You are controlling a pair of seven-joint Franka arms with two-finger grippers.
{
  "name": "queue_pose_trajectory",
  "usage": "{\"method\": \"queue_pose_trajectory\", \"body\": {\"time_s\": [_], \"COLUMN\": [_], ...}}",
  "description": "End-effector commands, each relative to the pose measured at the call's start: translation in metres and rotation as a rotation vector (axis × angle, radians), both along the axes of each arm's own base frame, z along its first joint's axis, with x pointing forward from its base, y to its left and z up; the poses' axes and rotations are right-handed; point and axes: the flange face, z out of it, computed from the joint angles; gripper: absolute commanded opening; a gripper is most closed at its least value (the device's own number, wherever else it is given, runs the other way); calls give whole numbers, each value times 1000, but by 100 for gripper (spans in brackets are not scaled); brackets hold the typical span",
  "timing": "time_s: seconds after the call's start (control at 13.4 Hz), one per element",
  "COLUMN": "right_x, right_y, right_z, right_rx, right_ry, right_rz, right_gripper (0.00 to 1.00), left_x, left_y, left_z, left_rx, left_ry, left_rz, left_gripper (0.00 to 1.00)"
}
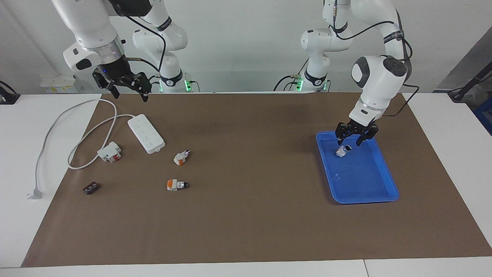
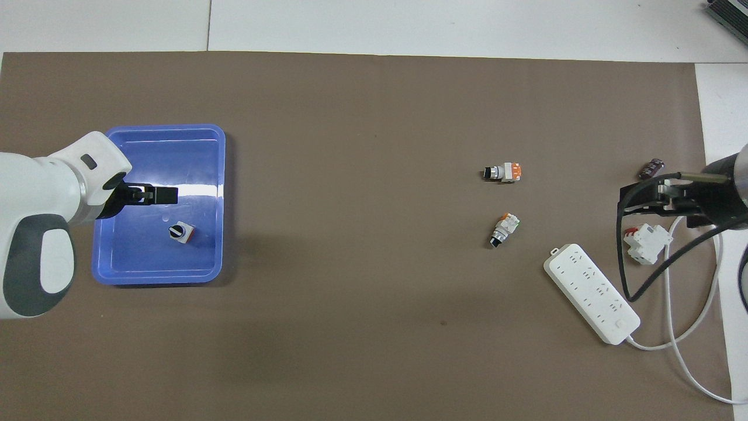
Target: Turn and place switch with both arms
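Note:
One switch [image 1: 343, 150] stands with its dark knob up in the blue tray [image 1: 363, 181] at the left arm's end of the table; in the overhead view the switch [image 2: 180, 232] sits in the part of the tray [image 2: 158, 146] nearer the robots. My left gripper [image 1: 355, 137] hangs open well above it, not touching; it also shows in the overhead view [image 2: 153, 195]. Two more switches [image 1: 181, 157] [image 1: 177, 185] lie on the brown mat, seen from above too [image 2: 504, 228] [image 2: 504, 172]. My right gripper [image 1: 128, 92] is open, raised and empty near the power strip [image 1: 146, 133].
A white power strip [image 2: 591, 293] with its cable and plug [image 1: 35, 192] lies at the right arm's end. A white-and-red block [image 1: 109, 152] lies beside it, and a small dark brown piece [image 1: 91, 188] lies farther out.

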Motion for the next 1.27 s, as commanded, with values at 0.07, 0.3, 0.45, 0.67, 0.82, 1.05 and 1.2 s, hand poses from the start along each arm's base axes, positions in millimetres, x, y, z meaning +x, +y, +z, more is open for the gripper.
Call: {"method": "queue_pose_trajectory", "body": {"time_s": [0.07, 0.3, 0.45, 0.67, 0.82, 1.05, 1.2], "right_x": [-6, -6, -6, -6, -5, -6, -6], "right_y": [0, 1, 1, 1, 1, 2, 3], "right_z": [5, 5, 4, 5, 5, 6, 6], "right_rx": [-23, -24, -24, -22, -19, -11, -8], "right_ry": [-3, 0, 1, -2, -6, -6, -4], "right_rz": [20, 20, 20, 18, 18, 17, 15], "right_gripper": [100, 100, 100, 100, 100, 100, 100], "left_x": [2, 6, 4, 0, 3, 9, -6], "left_y": [-20, -32, -34, -31, -28, -20, -17], "left_z": [57, 119, 154, 188, 201, 214, 220], "left_rx": [16, 16, 16, 23, 24, 26, 37], "left_ry": [14, 37, 63, 100, 133, 176, 190], "left_rz": [-52, -81, -93, -99, -101, -96, -130], "left_gripper": [100, 100, 100, 100, 100, 100, 100]}}
